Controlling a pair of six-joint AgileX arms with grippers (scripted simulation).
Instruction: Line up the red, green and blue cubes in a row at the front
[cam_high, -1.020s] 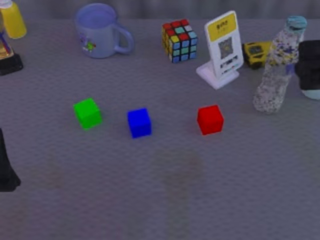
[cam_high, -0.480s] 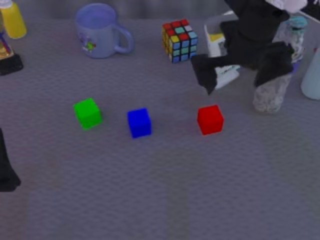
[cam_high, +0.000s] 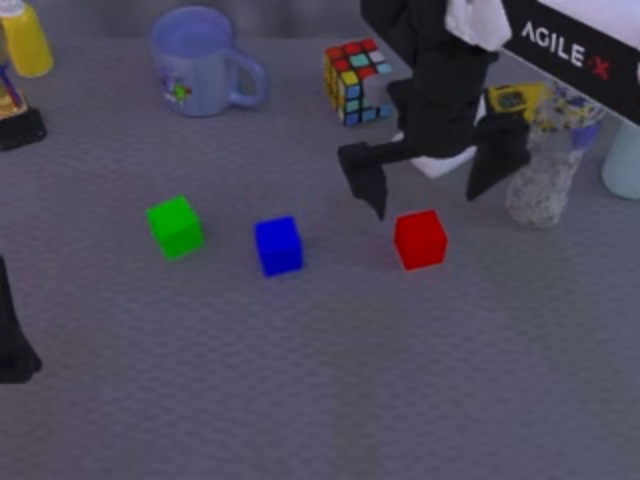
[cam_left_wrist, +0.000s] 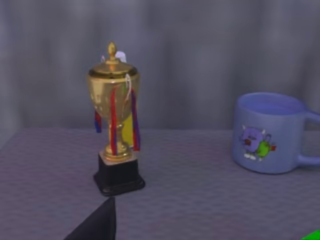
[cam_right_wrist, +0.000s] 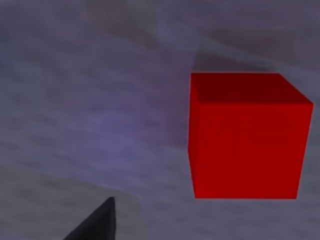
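Three small cubes lie in a rough row across the middle of the table: the green cube at left, the blue cube beside it, the red cube at right. My right gripper hovers open just behind the red cube, one finger on each side of it and neither touching. The right wrist view shows the red cube close up beside one dark fingertip. My left gripper is parked at the left edge, open and holding nothing. A corner of the green cube shows in its wrist view.
Along the back stand a yellow bottle, a gold trophy, a lilac mug, a multicoloured puzzle cube, a small yellow item and a speckled bottle. The right arm hides the white card stand.
The right arm has swung in from the back right, moving left and toward the front until its open fingers stand behind the red cube. The cubes and the left arm have not moved.
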